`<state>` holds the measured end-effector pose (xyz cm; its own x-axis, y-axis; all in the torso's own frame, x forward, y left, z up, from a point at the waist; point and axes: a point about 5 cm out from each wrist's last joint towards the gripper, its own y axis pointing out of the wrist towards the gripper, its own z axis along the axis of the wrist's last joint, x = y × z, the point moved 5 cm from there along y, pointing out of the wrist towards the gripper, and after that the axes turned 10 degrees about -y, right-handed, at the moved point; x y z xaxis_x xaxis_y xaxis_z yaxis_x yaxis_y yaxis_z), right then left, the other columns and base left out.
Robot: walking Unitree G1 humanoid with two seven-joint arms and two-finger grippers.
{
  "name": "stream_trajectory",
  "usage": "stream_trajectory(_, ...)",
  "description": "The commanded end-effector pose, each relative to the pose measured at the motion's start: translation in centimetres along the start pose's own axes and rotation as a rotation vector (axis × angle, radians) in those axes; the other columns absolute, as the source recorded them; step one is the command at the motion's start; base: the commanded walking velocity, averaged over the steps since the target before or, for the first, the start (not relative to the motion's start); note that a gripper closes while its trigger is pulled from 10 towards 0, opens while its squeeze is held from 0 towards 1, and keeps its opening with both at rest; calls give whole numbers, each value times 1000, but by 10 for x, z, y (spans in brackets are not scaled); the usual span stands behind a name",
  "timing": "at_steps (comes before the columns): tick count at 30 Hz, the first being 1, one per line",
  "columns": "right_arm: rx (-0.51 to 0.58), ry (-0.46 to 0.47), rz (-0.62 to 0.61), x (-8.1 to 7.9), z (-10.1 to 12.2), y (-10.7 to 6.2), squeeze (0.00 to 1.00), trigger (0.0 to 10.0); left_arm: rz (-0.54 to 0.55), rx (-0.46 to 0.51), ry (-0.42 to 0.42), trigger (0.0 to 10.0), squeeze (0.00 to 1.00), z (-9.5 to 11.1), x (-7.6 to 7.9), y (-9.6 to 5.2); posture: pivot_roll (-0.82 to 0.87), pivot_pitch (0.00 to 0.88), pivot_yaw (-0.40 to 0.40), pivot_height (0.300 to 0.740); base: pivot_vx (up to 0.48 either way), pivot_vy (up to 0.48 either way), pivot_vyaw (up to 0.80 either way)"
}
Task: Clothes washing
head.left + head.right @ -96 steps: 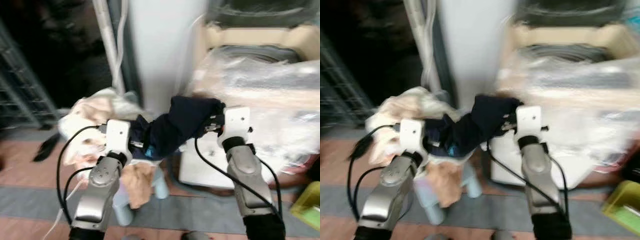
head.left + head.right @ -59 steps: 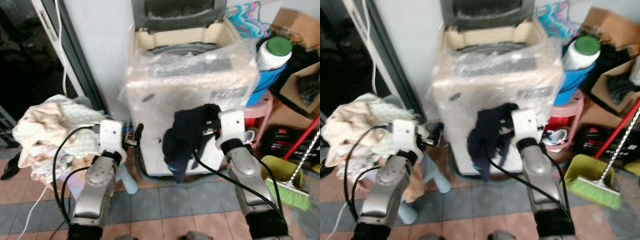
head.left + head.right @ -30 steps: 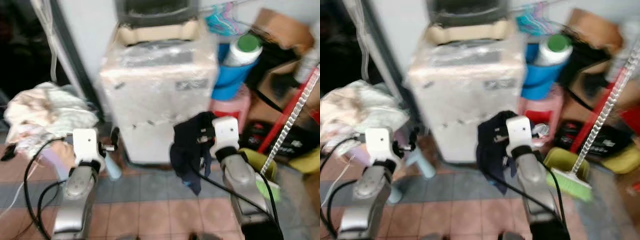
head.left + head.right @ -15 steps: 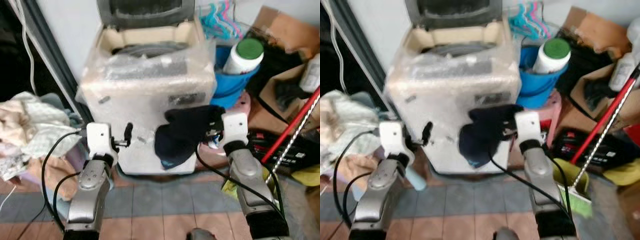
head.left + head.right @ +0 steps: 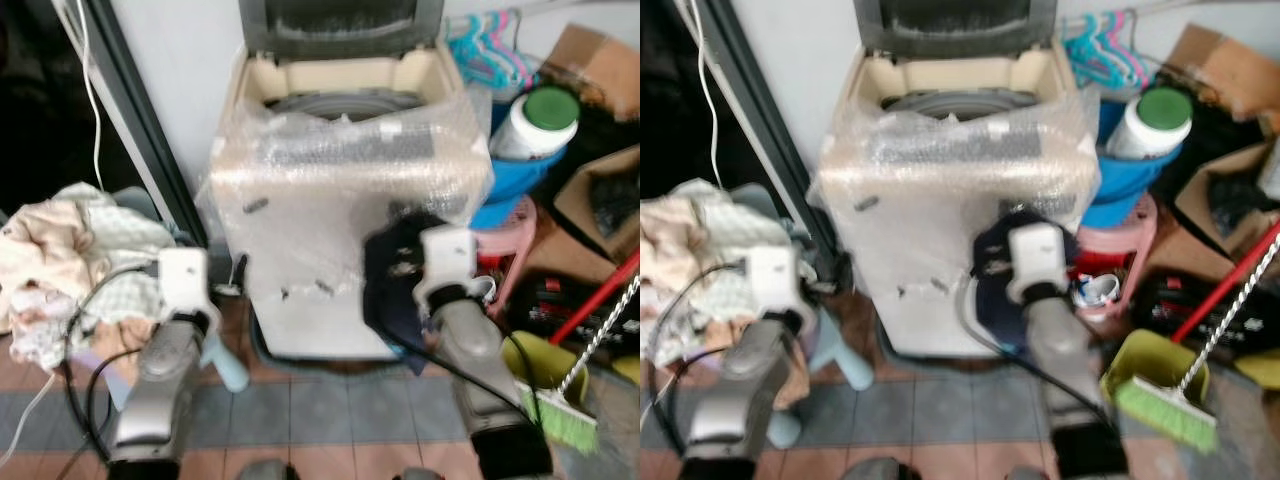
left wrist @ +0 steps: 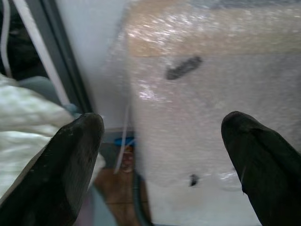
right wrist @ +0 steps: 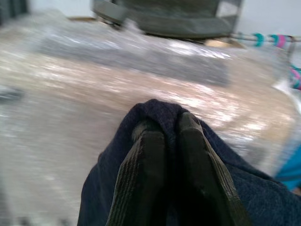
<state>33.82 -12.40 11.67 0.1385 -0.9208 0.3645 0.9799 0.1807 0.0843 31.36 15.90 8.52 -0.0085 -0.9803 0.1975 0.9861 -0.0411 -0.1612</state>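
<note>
Since half a second ago we've dropped the right arm a little: the dark navy garment [image 5: 392, 272] sat stretched out level at the washer's front panel, now it hangs lower and bunched against the front right of the top-loading washing machine [image 5: 350, 190]. Whole view has also shifted, so the camera moved too; the arms are blurred. Right tool [image 7: 168, 141] has its two black fingers pressed together with the navy cloth pinched between and draped over them, right in front of the bubble-wrapped washer front. Garment is off the floor, below the washer's rim, not in the tub. Washer lid [image 5: 943, 25] is up, and the tub opening [image 5: 940, 102] is visible. Left tool [image 6: 164, 146] has its fingers wide apart and holds nothing; it sits at the washer's front left corner, close to the wrap but apart from it. On our left, a pile of pale clothes [image 5: 70, 260] sits heaped on a light blue stool [image 5: 225, 365], well apart from the navy garment. Right of the washer: blue bucket [image 5: 1120, 180] with a white green-capped jug [image 5: 1150, 122] in it, pink stool [image 5: 1120, 245] under it, green broom [image 5: 1165, 405] on the tiled floor [image 5: 330, 415], cardboard boxes [image 5: 595, 60] behind.
</note>
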Motion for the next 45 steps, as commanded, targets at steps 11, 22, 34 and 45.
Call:
stream_trajectory(11,60,-50,-19,15,15,10,0,10000,-57,66,-20,10000,0,12,12,4,-48,0,96,740,25,30,0)
stream_trajectory(22,196,-89,5,23,54,31,0,10000,-61,76,-33,10000,0,12,15,5,-59,0,90,740,390,0,461)
stream_trajectory(34,324,-115,-73,65,121,81,0,10000,-69,67,-39,10000,0,9,19,5,-59,0,84,740,411,0,196)
stream_trajectory(45,483,-227,-544,193,225,88,0,10000,-49,55,-36,10000,0,6,20,7,-50,0,60,740,205,0,0)
